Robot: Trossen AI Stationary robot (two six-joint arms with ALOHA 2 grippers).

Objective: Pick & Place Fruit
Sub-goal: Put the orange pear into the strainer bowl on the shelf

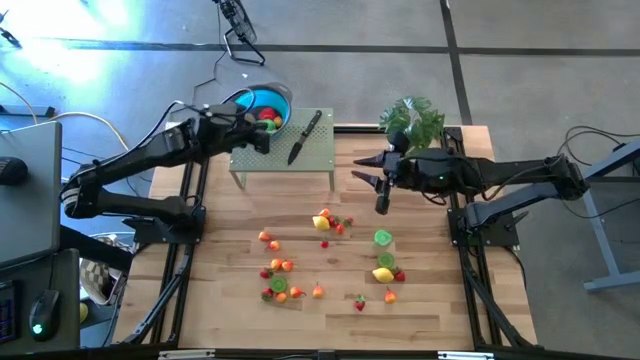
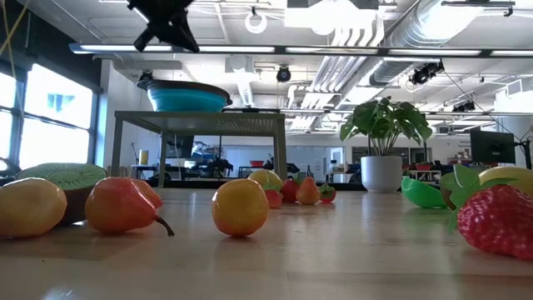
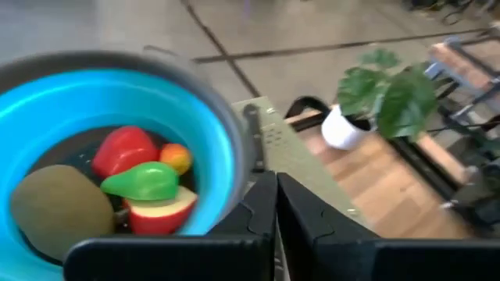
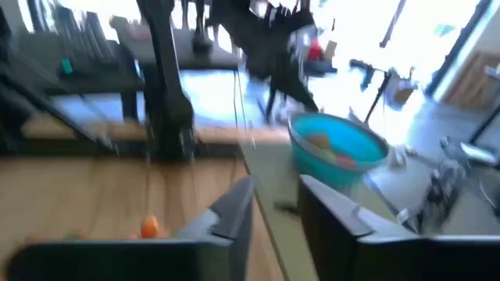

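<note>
Two dark jointed arms, black two-finger pincers, trailing cables.

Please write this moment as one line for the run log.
left pincer: shut, empty, by blue bowl | right pincer: parted, empty, above table | fruit: many on table, some in bowl

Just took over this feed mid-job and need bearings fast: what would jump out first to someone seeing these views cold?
The blue bowl at the far-left end of the green stand already holds several fruit pieces, with the left gripper shut beside its rim. Loose fruit is scattered over the wooden table in front of the stand. The right gripper hangs above the table near the potted plant, holding nothing visible.
</note>
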